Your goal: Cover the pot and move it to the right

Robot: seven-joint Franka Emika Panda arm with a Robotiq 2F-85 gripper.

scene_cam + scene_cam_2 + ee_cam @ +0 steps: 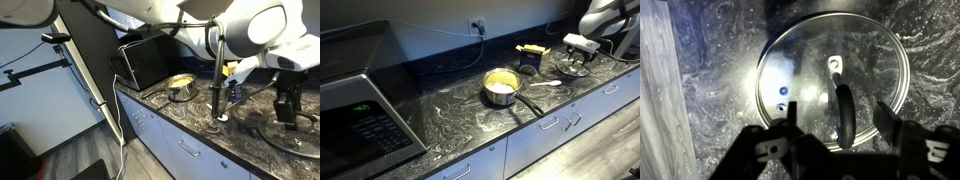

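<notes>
Wrist view (close) straight above lid (812, 62)

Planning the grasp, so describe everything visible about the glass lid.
The glass lid is round, clear glass with a metal rim and a black arched handle across its middle. It lies flat, handle up, on the dark marbled countertop, apart from the pot. The open hand hangs above, fingers either side of the handle; contact cannot be told.

Shiny steel pot (501, 90) upright, uncovered; glass lid (812, 72) flat, well apart.
</notes>
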